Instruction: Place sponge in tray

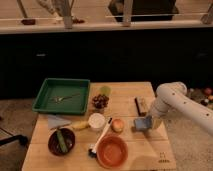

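Hovering at the wooden table's (126, 101) right, the gripper (149, 123) meets the soft blue-grey sponge (140, 123), grip unclear; the green plastic tray (42, 96) sits far left.

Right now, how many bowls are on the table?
2. An orange bowl sits at the front edge, and a dark bowl at front-left holds something green. None seems hidden. The gripper is at the sponge, on the right.

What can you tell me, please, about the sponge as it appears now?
The sponge is a small blue-grey rectangular pad, soft-looking, with rounded corners. It is at the right side of the wooden table, just in front of the dark brown block, well apart from the green tray. The gripper is against its right edge.
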Robot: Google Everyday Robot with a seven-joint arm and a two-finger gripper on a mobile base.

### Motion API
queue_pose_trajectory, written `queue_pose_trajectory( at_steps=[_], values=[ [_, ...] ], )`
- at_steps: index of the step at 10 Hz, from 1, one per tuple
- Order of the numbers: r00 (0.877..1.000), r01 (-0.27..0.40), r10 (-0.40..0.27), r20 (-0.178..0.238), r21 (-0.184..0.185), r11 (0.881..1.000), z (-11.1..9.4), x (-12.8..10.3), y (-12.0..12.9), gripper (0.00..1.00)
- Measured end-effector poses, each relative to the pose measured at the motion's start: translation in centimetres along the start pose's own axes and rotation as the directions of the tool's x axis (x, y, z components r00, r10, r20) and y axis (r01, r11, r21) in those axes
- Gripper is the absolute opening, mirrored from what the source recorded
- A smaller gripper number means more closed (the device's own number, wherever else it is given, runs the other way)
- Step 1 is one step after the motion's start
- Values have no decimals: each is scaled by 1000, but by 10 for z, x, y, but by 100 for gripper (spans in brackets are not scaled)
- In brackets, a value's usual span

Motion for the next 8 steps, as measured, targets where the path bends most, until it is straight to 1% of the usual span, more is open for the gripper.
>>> queue_pose_trajectory(
  at_steps=[1, 2, 4, 8],
  values=[
    [1000, 3, -3, -4, 24, 1000, -10, -1, -1, 0],
    [1000, 7, -7, -8, 39, 999, -16, -3, -3, 0],
    [1000, 21, -19, -22, 78, 997, -34, -10, -7, 0],
    [998, 50, -44, -43, 126, 991, -56, -21, -7, 0]
  ],
)
